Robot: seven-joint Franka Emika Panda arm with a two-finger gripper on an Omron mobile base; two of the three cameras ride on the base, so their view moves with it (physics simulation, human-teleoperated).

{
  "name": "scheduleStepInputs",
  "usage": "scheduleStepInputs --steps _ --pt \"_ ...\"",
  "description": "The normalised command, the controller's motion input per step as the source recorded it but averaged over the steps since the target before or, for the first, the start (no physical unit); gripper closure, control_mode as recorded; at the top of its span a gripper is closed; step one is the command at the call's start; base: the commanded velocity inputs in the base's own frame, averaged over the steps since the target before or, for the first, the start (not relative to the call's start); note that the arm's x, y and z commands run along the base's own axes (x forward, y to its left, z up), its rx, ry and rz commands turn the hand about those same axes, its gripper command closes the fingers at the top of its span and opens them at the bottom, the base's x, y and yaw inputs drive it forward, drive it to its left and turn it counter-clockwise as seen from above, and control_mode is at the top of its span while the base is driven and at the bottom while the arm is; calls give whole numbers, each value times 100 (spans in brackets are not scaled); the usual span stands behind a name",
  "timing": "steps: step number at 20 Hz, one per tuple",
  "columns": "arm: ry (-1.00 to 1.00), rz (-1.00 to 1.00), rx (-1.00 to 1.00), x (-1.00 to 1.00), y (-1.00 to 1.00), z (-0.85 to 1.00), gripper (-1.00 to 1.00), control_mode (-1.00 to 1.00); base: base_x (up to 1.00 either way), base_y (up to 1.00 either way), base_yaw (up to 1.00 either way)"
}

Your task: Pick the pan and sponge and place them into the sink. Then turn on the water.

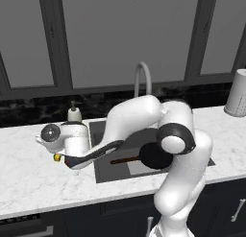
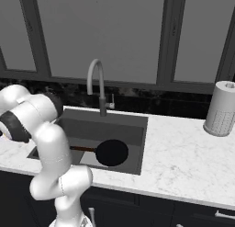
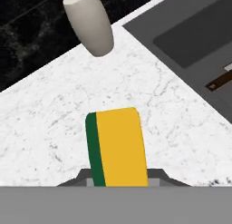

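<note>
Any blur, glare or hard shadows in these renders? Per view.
Left base view: flat, even light, soft overall; the pan in the sink casts no hard shadow. Right base view: same flat light, no glare on the faucet or windows. Hand view: the close sponge has soft edges, the soap dispenser looks slanted and stretched, and the marble counter shows no highlights.

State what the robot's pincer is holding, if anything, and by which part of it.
The pincer is shut on the sponge, holding it by the end nearest the hand; the green layer runs along one side.
</note>
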Motion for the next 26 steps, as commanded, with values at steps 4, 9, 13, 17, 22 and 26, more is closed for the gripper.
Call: scheduleStepInputs --steps 4,9,13,17,22,26 --pt "-8 -20 22 -59 -66 100 100 -100 0 0 0" --pt "-1 -21 29 -52 -73 100 100 -100 0 0 0" --pt "0 -21 29 -59 -83 100 100 -100 0 0 0" --pt "0 -20 18 -64 -87 97 100 -100 0 0 0" --pt "2 -21 23 -47 -100 73 100 -100 0 0 0" --pt "21 -20 26 -27 -100 34 100 -100 0 0 0"
